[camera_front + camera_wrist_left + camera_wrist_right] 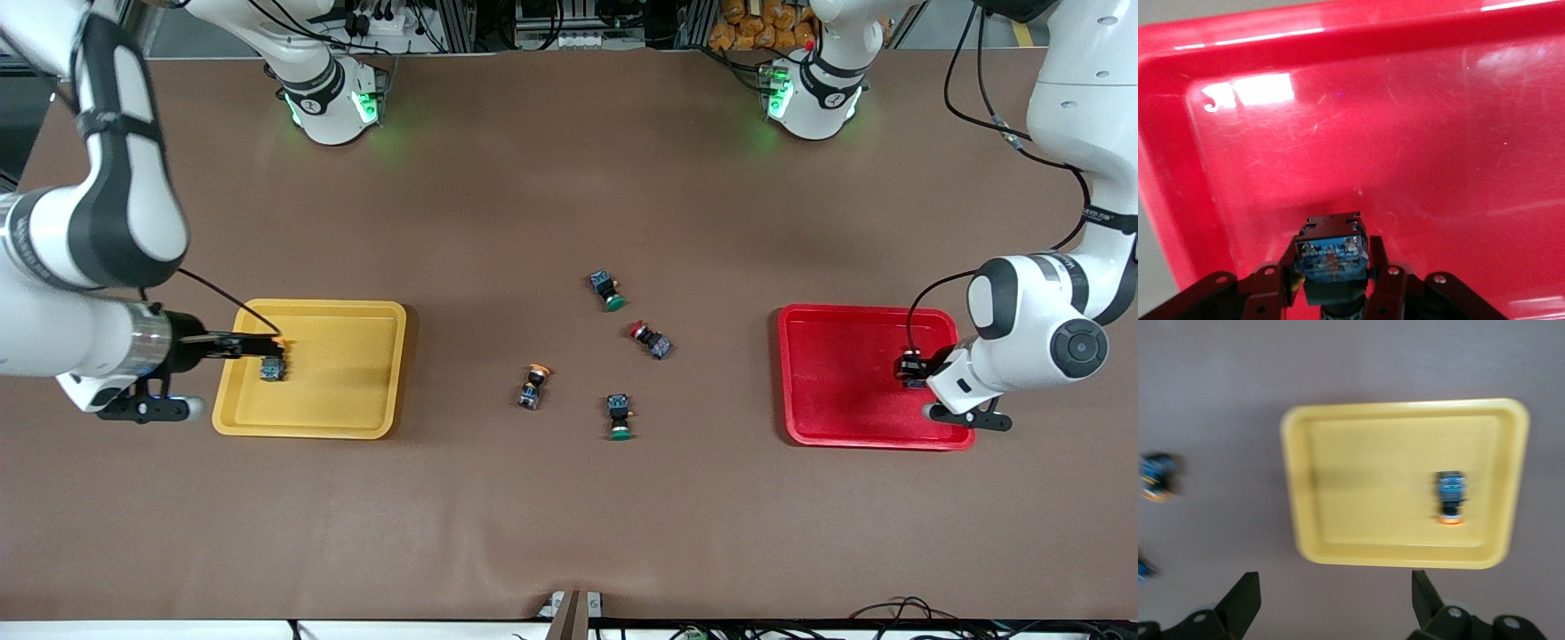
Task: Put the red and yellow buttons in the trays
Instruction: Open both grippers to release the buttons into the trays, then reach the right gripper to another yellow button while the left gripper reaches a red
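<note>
Because the left gripper (pixel 1331 300) was clamped on a button (pixel 1331 257) over the red tray (pixel 840 378), its cap stayed hidden (colour impossible to tell). The right gripper (pixel 1331 600), fingers spread wide, stood over the yellow tray (pixel 342 369), which held one orange-capped button (pixel 1450 495). On the table (pixel 569 516) between the trays lay four: one orange-capped (pixel 532 386), one red-capped (pixel 651 339), two green-capped (pixel 608 289) (pixel 620 416).

Yellow tray (pixel 382 373), red tray (pixel 836 391), brown table (pixel 569 533).
</note>
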Tool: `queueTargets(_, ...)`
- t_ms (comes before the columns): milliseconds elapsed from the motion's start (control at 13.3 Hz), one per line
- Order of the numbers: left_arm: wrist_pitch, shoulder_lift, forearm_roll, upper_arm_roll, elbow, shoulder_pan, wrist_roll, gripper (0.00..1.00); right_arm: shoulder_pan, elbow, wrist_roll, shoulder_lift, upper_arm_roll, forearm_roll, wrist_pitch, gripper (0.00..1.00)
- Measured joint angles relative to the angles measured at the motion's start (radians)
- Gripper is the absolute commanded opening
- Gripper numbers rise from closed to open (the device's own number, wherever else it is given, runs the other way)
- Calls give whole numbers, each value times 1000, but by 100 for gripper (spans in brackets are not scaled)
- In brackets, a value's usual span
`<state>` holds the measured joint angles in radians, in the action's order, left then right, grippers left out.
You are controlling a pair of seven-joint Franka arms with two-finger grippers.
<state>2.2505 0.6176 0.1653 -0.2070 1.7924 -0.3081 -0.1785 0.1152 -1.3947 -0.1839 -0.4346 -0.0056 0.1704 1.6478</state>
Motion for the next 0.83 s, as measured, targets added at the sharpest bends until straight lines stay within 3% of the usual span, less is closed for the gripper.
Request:
queueTargets(75,7,9,0,0,0,0,0,23,52,24,-88,-19,2,3,14,100)
queueTargets(150,12,16,0,0,0,0,0,78,108,50,-181,-51,3,8,52,100)
queueTargets(225,16,21,0,-1,-1,0,0,100,163,79,-276,-93,4,12,114,100)
queueTargets(526,19,20,0,-1,-10,0,0,100,353,147,-592,-287,0,14,426,100)
queueTargets(826,-75,-42,-1,-49,-27,-3,62,100,426,158,-666,-436,-11,-32,624,100)
